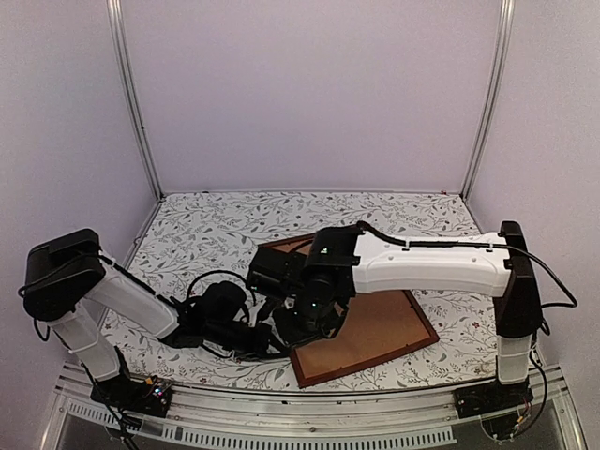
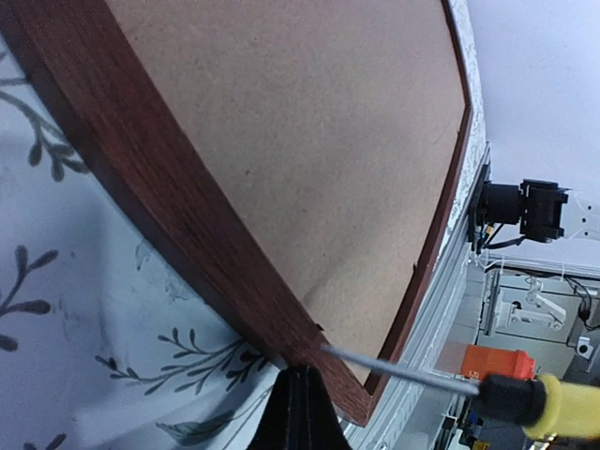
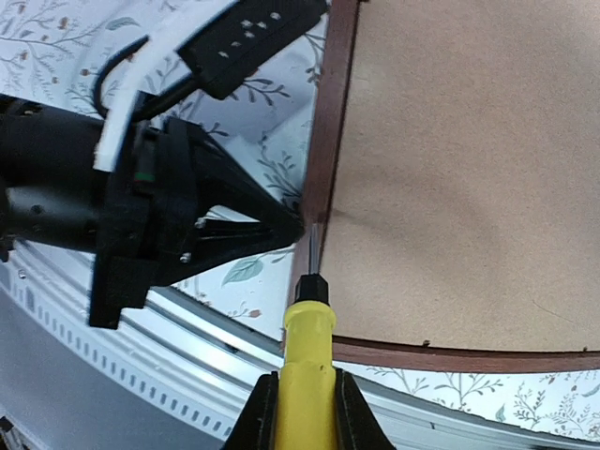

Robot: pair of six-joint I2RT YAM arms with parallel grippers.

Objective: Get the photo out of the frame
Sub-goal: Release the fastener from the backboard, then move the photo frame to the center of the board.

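Between the right gripper's clamped fingers sat a yellow screwdriver.
Its tip met the frame beside the left gripper's shut, empty fingertips; overhead, arms hid this.

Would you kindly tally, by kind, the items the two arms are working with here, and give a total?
frame: 1
backing board: 1
screwdriver: 1
Total: 3
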